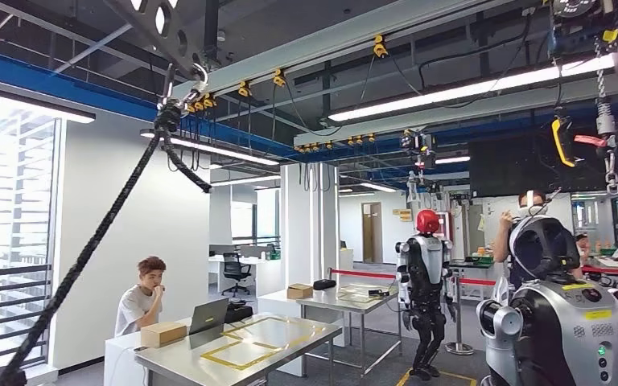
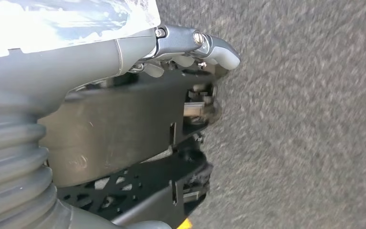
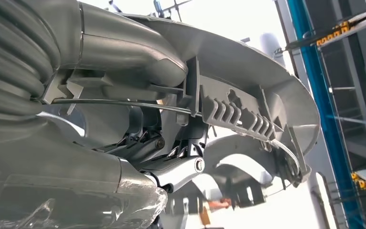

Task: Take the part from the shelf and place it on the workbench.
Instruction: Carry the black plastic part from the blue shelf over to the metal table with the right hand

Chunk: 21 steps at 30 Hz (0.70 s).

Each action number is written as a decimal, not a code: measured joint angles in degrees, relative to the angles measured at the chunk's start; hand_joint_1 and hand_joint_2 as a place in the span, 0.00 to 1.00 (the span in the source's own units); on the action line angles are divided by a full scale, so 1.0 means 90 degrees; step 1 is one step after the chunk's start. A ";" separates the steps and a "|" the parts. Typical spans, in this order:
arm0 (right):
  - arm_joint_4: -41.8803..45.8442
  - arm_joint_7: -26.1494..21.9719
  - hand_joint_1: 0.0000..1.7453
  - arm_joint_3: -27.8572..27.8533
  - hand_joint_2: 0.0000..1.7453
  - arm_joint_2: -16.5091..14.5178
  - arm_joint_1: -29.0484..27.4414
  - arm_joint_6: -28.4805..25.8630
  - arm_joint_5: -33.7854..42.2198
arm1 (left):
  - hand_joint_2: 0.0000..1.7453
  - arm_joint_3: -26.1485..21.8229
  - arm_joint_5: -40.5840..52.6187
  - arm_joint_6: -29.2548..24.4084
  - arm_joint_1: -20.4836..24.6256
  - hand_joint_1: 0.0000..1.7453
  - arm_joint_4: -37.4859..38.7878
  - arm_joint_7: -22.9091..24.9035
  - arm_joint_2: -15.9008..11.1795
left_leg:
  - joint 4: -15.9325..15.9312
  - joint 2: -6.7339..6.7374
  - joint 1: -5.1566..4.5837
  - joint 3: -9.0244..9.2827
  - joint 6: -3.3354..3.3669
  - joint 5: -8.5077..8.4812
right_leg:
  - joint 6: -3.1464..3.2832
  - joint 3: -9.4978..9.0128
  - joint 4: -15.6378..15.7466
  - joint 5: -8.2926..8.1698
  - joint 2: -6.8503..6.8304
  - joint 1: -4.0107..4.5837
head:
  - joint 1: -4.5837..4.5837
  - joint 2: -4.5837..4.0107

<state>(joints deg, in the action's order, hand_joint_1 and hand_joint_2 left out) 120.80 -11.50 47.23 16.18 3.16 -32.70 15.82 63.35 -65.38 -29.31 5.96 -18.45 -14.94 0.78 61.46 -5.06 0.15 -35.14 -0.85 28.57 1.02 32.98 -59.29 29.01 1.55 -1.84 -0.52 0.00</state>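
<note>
My right hand [image 3: 171, 174] grips a light grey curved plastic part [image 3: 248, 102] with a row of ribs and a thin wire along it. The part is held up against the bright ceiling, and its body hides most of the fingers. My left hand [image 2: 190, 45] hangs over grey carpet; its thumb lies straight and nothing is in it. Ahead and to the left in the head view stands a grey table [image 1: 290, 331] with yellow tape outlines on its top.
A person [image 1: 141, 301] sits behind that table, beside a laptop [image 1: 208, 316] and a cardboard box [image 1: 162, 333]. A second table [image 1: 346, 297] stands further back. A red-headed robot [image 1: 423, 281] stands mid-room, a silver robot [image 1: 559, 322] close on the right. A black rope [image 1: 88, 249] hangs at left.
</note>
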 joint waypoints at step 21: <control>-0.0039 0.0010 1.00 0.0012 1.00 -0.0004 0.0020 0.0044 0.0019 | 1.00 0.0001 -0.0111 -0.0014 -0.0002 0.00 -0.0005 -0.0017 0.0012 | -0.0389 0.0256 -0.0056 0.0214 0.0336 -0.0205 | -0.0235 0.0608 -0.1471 0.0669 -0.0202 0.0061 | -0.0060 0.0000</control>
<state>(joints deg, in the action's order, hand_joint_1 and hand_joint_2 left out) 120.45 -11.40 47.33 16.15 3.34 -32.30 16.00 63.36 -66.38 -29.43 5.95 -18.50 -15.09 0.89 57.96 -2.75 -0.36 -33.21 2.17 26.73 -1.09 38.45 -72.52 35.03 -0.27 -1.29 -1.06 0.00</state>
